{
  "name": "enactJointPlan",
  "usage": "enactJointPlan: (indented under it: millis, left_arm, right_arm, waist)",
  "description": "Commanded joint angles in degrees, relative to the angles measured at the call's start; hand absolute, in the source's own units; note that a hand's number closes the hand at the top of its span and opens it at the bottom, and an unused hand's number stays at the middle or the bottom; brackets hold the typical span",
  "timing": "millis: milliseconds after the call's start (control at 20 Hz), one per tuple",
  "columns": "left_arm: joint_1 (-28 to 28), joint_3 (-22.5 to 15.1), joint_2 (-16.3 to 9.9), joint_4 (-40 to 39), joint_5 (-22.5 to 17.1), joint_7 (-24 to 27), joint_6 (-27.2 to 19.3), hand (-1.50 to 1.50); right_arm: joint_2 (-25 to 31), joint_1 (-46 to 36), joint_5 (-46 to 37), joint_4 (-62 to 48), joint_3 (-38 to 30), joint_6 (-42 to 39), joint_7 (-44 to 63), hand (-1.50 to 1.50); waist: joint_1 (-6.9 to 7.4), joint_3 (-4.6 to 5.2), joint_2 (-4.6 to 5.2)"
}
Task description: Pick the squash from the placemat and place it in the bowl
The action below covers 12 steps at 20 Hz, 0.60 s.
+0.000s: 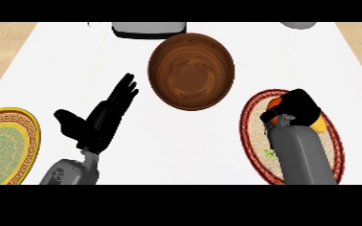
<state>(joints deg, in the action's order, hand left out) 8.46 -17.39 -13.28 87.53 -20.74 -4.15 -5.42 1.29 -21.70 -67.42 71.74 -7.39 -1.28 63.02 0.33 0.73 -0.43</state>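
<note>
On placemat point(256, 124) at right: right hand point(298, 106) curled round orange squash point(273, 105), mostly hidden. Left hand point(99, 119) resting open lower left, fingers straight. Wooden bowl point(191, 71) near, up-left of placemat.

We count one dark brown wooden bowl point(191, 71) on the white table point(78, 62). One round woven placemat with a red rim point(253, 139), and one orange squash point(274, 105) on it. One yellow-rimmed green plate point(14, 146) at the left edge. Two black hands: left hand point(99, 122), right hand point(297, 107). Two grey objects point(148, 28) point(298, 25) peek in at the far edge.
</note>
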Motion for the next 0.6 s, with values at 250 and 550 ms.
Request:
enactJointPlan:
  millis: [250,550]
  left_arm:
    - [0.4,0.7,0.5,-0.6,0.1,0.4,2.6,0.0]
    - [3.4,-2.5,1.5,-1.4,0.7,-0.8,4.9,0.0]
  right_arm:
    - [-1.2,-0.9,2.3,-2.2,16.3,-5.2,-4.5,1.5]
    - [-1.3,-5.3,8.1,-1.5,41.7,-12.7,-22.8,1.5]
  waist:
    - [1.69,-0.72,0.29]
    - [9.38,-0.83,1.1]
